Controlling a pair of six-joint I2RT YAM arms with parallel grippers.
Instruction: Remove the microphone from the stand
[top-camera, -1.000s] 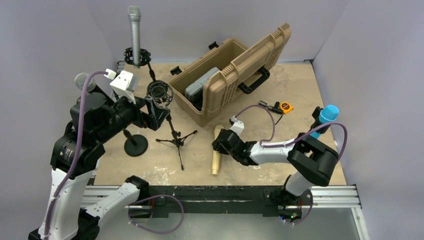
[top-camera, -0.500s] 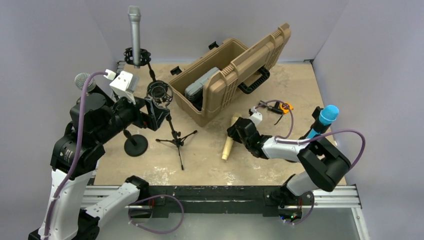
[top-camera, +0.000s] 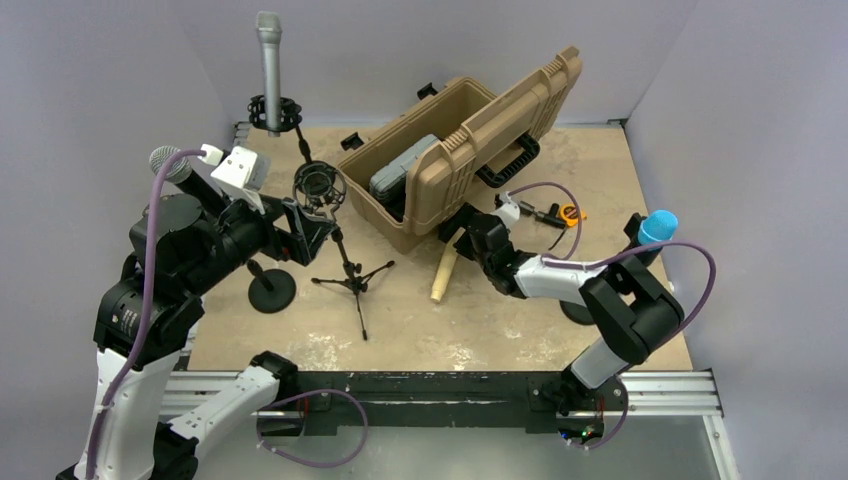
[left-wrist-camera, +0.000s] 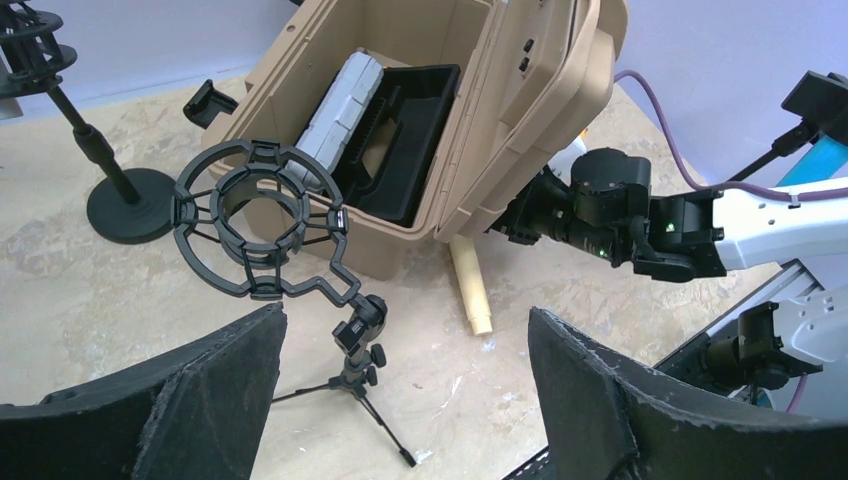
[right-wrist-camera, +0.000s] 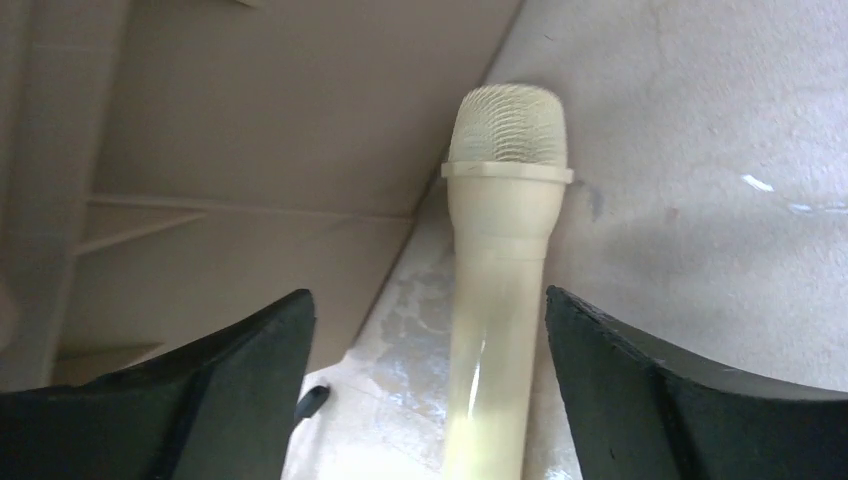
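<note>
A cream microphone (top-camera: 440, 275) lies flat on the table, its mesh head (right-wrist-camera: 507, 122) against the foot of the tan case (top-camera: 460, 150). My right gripper (right-wrist-camera: 428, 298) stands open over the handle, with a finger on each side and gaps showing between them and the handle. The small black tripod stand (top-camera: 345, 265) stands left of it, and its shock-mount ring (left-wrist-camera: 258, 218) is empty. Just above and left of the ring, my left gripper (left-wrist-camera: 405, 315) hovers open and holds nothing.
The tan case has its lid open, with a grey box (left-wrist-camera: 338, 100) inside. A grey microphone (top-camera: 269, 70) stands on a stand at the rear left and a blue-headed one (top-camera: 655, 228) at the right. A round-base stand (top-camera: 271, 290) sits near the left arm.
My right gripper carried the cream microphone from the table's front towards the case, laid it down and opened. The left arm shifted only slightly.
</note>
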